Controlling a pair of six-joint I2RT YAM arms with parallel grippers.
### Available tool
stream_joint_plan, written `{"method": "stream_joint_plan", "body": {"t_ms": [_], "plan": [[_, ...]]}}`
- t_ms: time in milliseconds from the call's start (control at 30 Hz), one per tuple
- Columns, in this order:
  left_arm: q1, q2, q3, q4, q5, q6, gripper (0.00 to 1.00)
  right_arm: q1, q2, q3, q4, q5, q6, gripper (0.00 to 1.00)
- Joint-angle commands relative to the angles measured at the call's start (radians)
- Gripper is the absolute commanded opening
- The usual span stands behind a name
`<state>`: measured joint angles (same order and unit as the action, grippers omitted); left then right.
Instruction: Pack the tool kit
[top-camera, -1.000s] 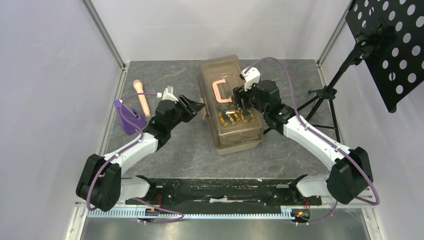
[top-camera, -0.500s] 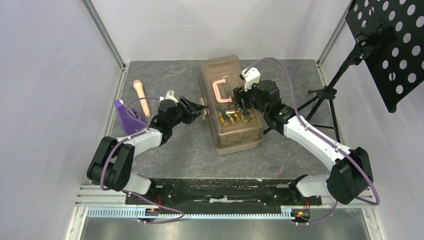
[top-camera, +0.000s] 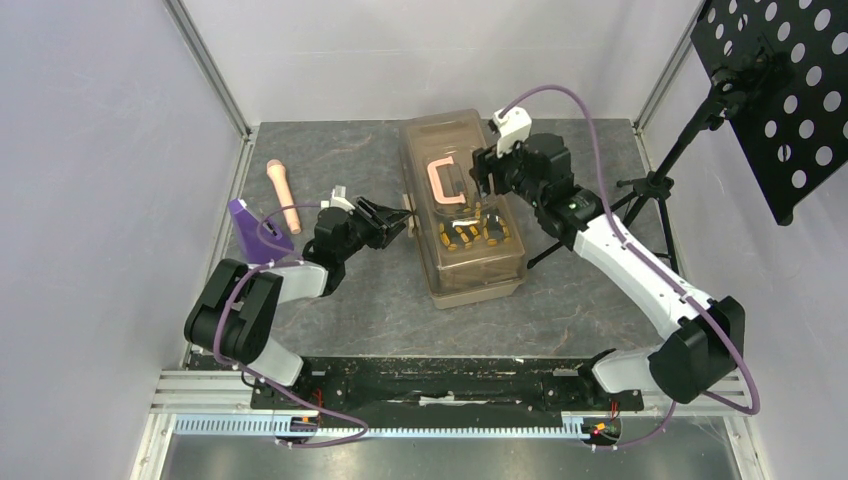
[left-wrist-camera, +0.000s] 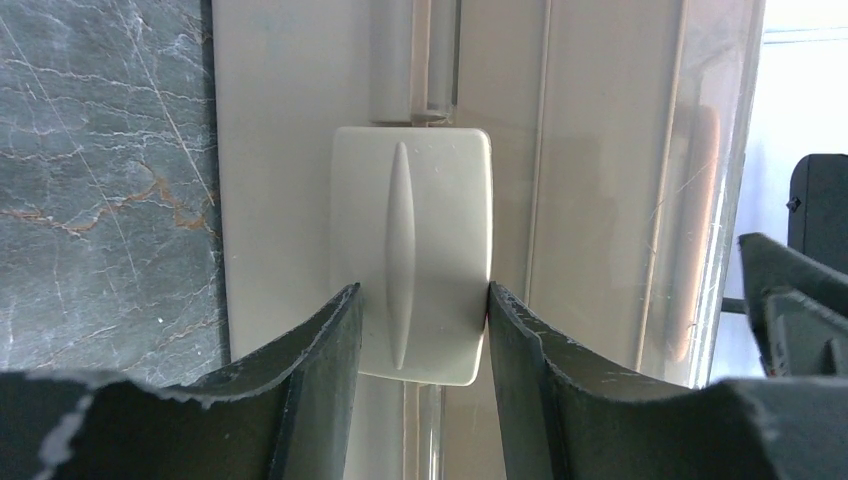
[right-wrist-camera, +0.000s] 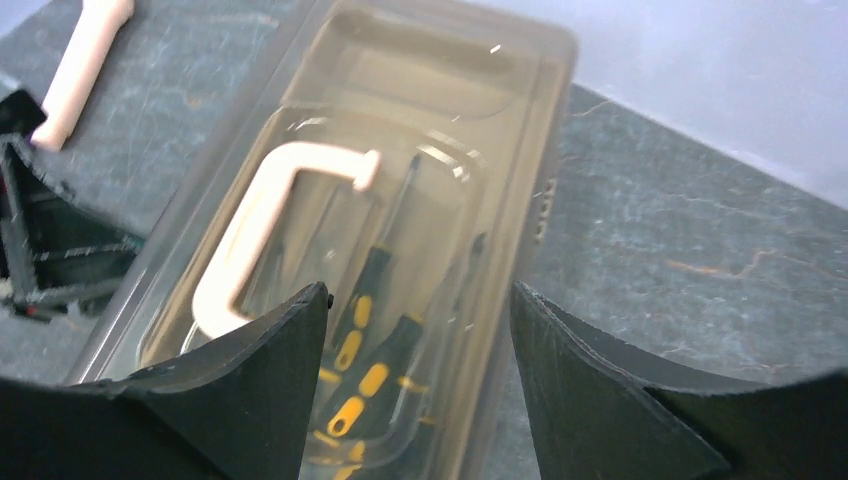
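1. Top view: the toolbox (top-camera: 470, 270) is seen mid-table, with the left gripper (top-camera: 398, 218) at its left side and the right gripper (top-camera: 483, 190) above its lid.
2. Left wrist: only here is the latch (left-wrist-camera: 412, 270) shown pinched between the fingers.
3. Right wrist: the jaws are held spread and empty, and screwdrivers (right-wrist-camera: 365, 370) are seen through the lid.

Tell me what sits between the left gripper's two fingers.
The cream latch of the toolbox, seen in the left wrist view. Both fingers flank it, though whether they press it is unclear.
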<state>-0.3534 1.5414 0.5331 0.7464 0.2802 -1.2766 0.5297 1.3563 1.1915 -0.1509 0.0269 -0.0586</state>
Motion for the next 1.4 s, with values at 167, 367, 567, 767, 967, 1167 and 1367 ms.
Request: {"method": "stream_joint_plan", "body": {"t_ms": [167,367,567,767,967,1167,1367], "plan": [[-0.012,0.003,0.015,-0.051,0.034,0.007,0.54,-0.100,0.079,0.051,-0.039,-0.076,0.057,0.69],[-0.010,0.031,0.011,0.011,0.052,-0.010,0.54,-0.114,0.108,-0.028,-0.037,-0.209,0.115,0.65],[-0.009,0.061,0.001,0.071,0.063,-0.022,0.55,-0.127,0.123,-0.123,-0.029,-0.294,0.171,0.54],[-0.011,0.120,-0.026,0.188,0.083,-0.078,0.54,-0.128,0.118,-0.219,0.023,-0.363,0.217,0.41],[-0.011,0.207,-0.041,0.345,0.103,-0.144,0.52,-0.128,0.111,-0.275,0.063,-0.404,0.241,0.36],[0.008,0.137,-0.023,0.258,0.094,-0.097,0.55,-0.130,0.071,-0.231,0.071,-0.366,0.220,0.39],[0.060,-0.073,0.060,-0.132,0.071,0.099,0.68,-0.145,0.006,-0.157,0.077,-0.305,0.199,0.51]]}}
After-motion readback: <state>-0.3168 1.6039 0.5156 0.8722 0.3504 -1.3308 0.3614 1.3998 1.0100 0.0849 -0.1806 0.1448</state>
